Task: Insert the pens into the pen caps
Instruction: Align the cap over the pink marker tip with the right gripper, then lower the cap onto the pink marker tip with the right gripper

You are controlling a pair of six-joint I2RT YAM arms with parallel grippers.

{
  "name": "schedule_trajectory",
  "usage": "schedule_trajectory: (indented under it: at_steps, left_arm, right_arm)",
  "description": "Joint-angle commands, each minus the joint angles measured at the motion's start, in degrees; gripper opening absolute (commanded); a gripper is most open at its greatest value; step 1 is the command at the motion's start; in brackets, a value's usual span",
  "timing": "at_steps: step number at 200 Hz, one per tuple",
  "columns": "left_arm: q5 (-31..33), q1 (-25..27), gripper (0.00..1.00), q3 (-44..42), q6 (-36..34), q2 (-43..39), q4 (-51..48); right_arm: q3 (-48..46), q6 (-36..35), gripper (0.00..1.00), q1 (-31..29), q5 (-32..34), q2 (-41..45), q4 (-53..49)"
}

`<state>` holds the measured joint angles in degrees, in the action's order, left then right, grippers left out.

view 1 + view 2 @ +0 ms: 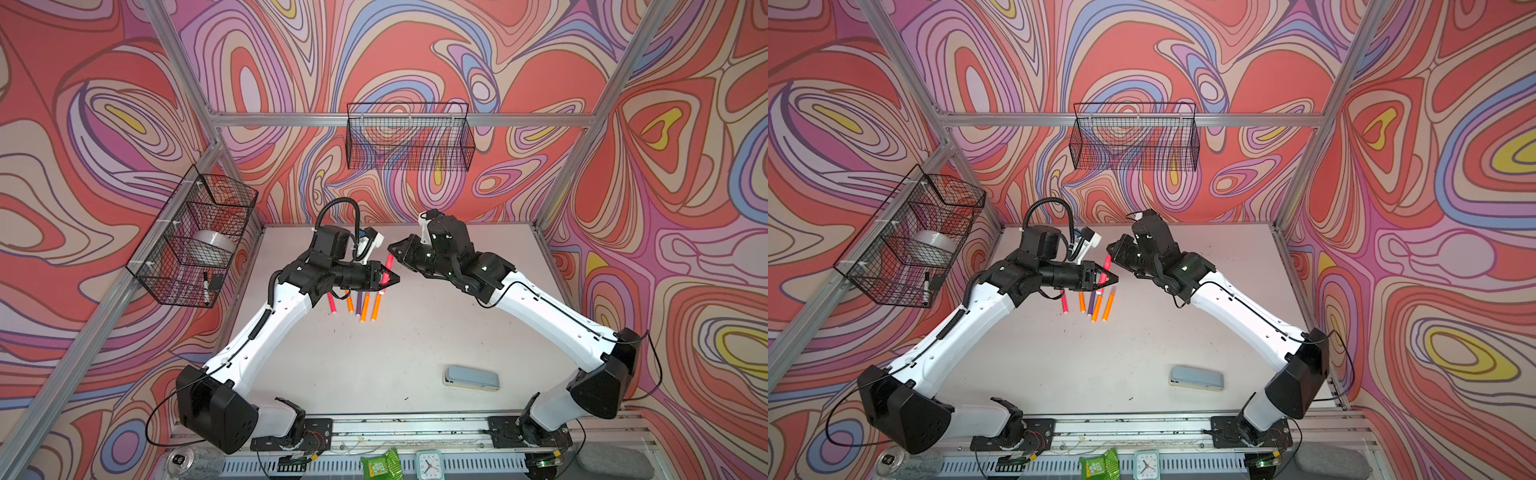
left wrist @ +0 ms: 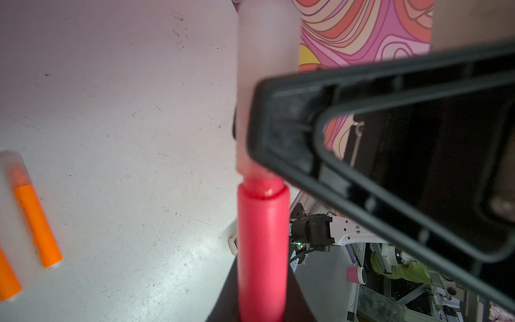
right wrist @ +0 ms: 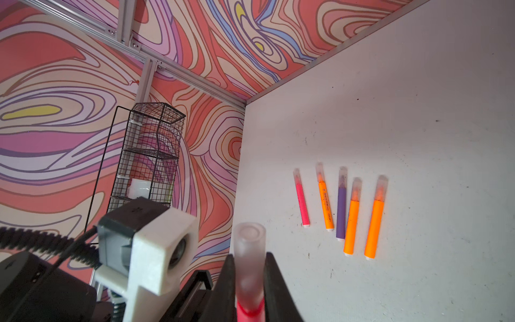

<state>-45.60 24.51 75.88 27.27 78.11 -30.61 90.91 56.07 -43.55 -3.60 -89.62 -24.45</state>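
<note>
Left fingers clenched on the pink pen, right fingers pinched tight on its pen cap, just beyond them.

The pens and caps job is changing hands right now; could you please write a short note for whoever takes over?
Left pincer: shut on the neon pink pen, held above the table.
Right pincer: shut on the cap, which sits over that pen's tip. A band of the pen's neck shows below it, so it may not be fully seated.
On the table: five pens lie in a row, one pink, three orange and one purple, each with its cap on.
Done: those five.
Left: press this cap home, then set the pen down, probably beside the row.
</note>
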Motion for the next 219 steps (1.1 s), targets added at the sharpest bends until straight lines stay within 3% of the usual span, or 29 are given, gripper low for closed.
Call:
schedule_trajectory:
  at_steps: [1,49,92,104,131,147,186,219]
  left_arm:
    - [-3.1,-0.7,0.00,2.0,0.7,-0.6,6.9]
    - [-4.9,-0.9,0.00,2.1,-1.4,-2.4,6.2]
    - [-0.5,-0.8,0.00,1.9,-4.8,-4.2,2.9]
    - [0.9,-0.8,0.00,2.0,-5.8,-4.7,1.8]
    - [3.2,-0.8,0.00,1.7,-7.3,-5.4,0.2]
    - [3.7,-0.8,0.00,1.4,-7.7,-5.7,0.1]
    - [5.0,-0.8,0.00,1.8,-9.3,-5.9,-1.1]
    - [7.9,-0.7,0.00,2.3,-12.8,-6.4,-4.8]
  right_arm:
    - [-0.3,-2.6,0.00,-0.7,-3.0,1.4,-2.5]
    - [-3.3,-5.0,0.02,-0.8,-5.1,5.5,-5.5]
    - [-3.8,-5.3,0.04,-0.9,-6.6,6.8,-5.6]
    - [-3.5,-5.5,0.10,-0.9,-6.1,6.9,-5.7]
    - [-4.4,-4.4,0.45,-0.9,-4.5,8.0,-4.6]
    - [-6.2,-3.1,0.56,-0.8,-4.2,9.2,-2.6]
    - [-8.5,-1.0,0.62,-0.8,-1.3,11.9,-0.8]
    - [-6.6,1.7,0.59,1.0,-0.1,11.9,2.4]
